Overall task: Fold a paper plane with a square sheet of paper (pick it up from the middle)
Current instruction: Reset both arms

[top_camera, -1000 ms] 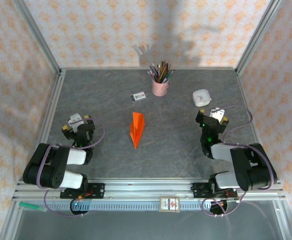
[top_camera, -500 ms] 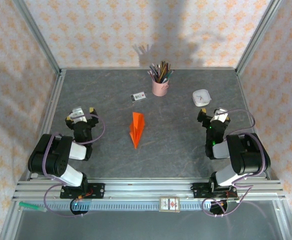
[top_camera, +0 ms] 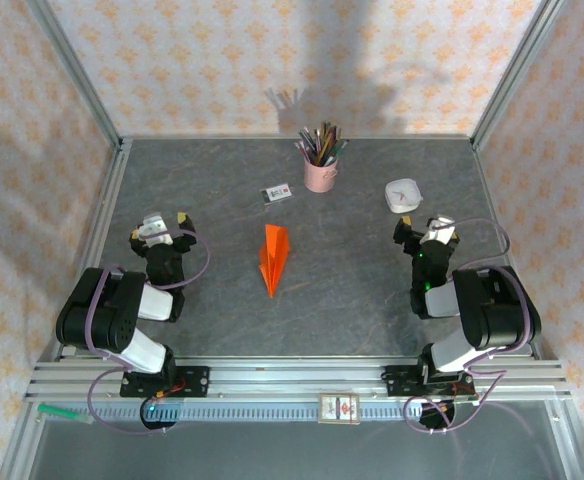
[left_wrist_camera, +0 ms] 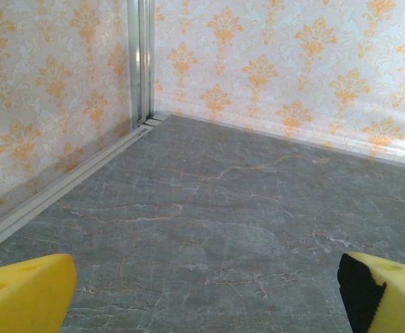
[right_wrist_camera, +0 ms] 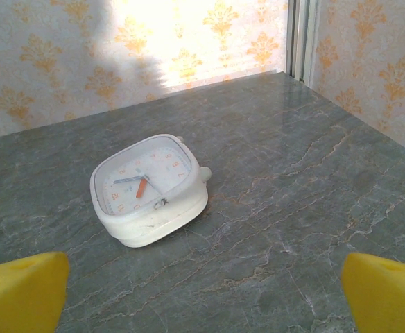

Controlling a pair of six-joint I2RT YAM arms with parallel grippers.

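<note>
Lying creased at centre, paper plane (top_camera: 274, 258) pointed 6 o'clock. Left gripper (top_camera: 162, 226) at 9 o'clock, right gripper (top_camera: 425, 228) at 3 o'clock: jaws wide, empty, stood clear, folding judged complete.

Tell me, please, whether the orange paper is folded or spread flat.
Folded: the paper plane lies on the table as a slim, pointed dart, its narrow tip toward the arms' bases.
</note>
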